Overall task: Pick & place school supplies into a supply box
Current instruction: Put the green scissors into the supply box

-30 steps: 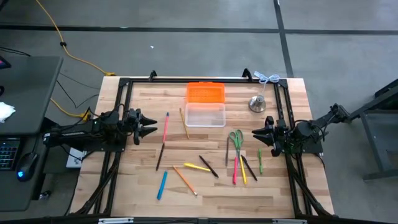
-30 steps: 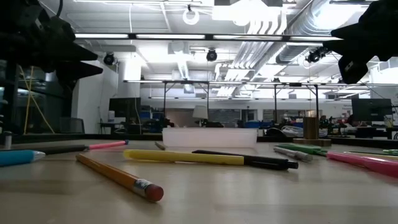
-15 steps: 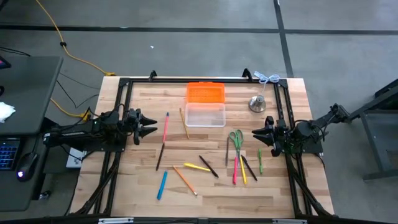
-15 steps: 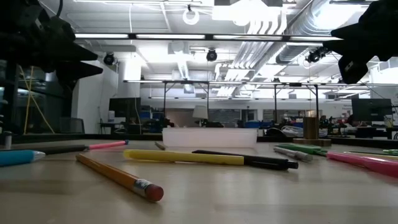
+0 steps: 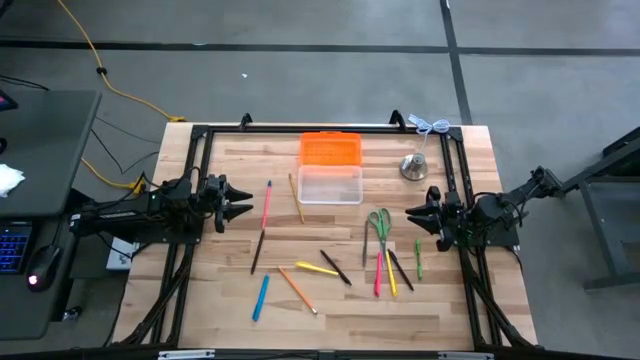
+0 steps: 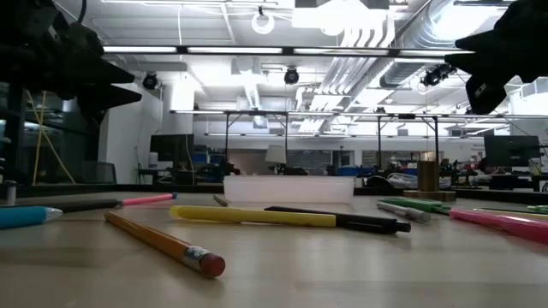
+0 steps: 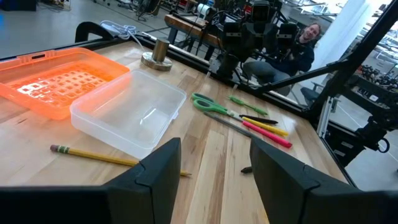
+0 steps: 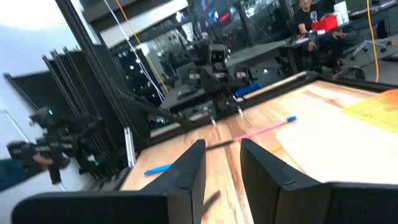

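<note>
**Nothing boxed yet: every pen and pencil lay loose on the worktop**

Judged at the very start of the job. Small clear rectangular plastic tub with rounded corners [image 5: 330, 185] stood empty, toward twelve o'clock of the pale wooden worktop [image 5: 230, 300], touching the bright orange rectangular lid [image 5: 330, 148] just beyond it. Not one of the school supplies seen inside; all left to pick and place.

Toward nine o'clock: thin pink pen [image 5: 266, 203], dark pencil [image 5: 258, 250] below it, blue pen [image 5: 261, 297] nearer six o'clock. Wooden pencil [image 5: 296, 198] just beside the tub's nine-o'clock side. Around the centre and six o'clock: yellow pen [image 5: 318, 268], black pen [image 5: 336, 267], orange pencil [image 5: 297, 290]. Toward three o'clock: green-handled scissors [image 5: 379, 228], with a pink pen, a yellow one, a black one and a thin green pen [image 5: 418, 258] bunched beside them. Small silver bell-shaped metal object [image 5: 414, 166] parked near the tub's three-o'clock side, no part of the job.

Left gripper [image 5: 243, 203] hung at nine o'clock, jaws about half open, holding nothing. Right gripper [image 5: 411, 219] hung at three o'clock, near the scissors, jaws narrowly parted, likewise holding nothing.

Tub looked see-through, shallow, glossy and open-topped; lid ribbed with a grid pattern.
</note>
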`<state>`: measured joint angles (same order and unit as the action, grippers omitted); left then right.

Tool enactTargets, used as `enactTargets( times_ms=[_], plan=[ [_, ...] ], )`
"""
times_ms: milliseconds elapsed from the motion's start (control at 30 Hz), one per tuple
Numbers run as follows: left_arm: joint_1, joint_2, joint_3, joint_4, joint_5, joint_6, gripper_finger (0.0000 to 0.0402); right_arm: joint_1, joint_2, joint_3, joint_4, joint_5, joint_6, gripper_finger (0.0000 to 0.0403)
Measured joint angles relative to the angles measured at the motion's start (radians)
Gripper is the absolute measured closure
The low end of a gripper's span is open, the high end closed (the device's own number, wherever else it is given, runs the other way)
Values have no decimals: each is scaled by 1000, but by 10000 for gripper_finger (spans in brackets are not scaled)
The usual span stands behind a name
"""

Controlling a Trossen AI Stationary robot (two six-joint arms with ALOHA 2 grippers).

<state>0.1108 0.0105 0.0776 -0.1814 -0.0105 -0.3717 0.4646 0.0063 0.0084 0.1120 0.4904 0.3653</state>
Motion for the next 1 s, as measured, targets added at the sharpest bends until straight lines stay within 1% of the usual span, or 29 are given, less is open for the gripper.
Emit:
enactTargets(
  times_ms=[67, 267, 467, 633, 833, 1000],
  plan=[
    [0, 0, 0, 0, 0, 0, 179, 0, 0, 0, 27, 4, 0, 325],
    [0, 0, 0, 0, 0, 0, 179, 0, 1, 3, 79, 63, -16, 325],
    [0, 0, 0, 0, 0, 0, 179, 0, 58, 79, 57, 111, -53, 325],
    [0, 0, 0, 0, 0, 0, 179, 0, 182, 193, -27, 140, -38, 325],
    [0, 0, 0, 0, 0, 3, 179, 0, 379, 361, -189, 163, 39, 325],
    [0, 0, 0, 0, 0, 5, 179, 0, 531, 503, -290, 160, 104, 325]
  ],
)
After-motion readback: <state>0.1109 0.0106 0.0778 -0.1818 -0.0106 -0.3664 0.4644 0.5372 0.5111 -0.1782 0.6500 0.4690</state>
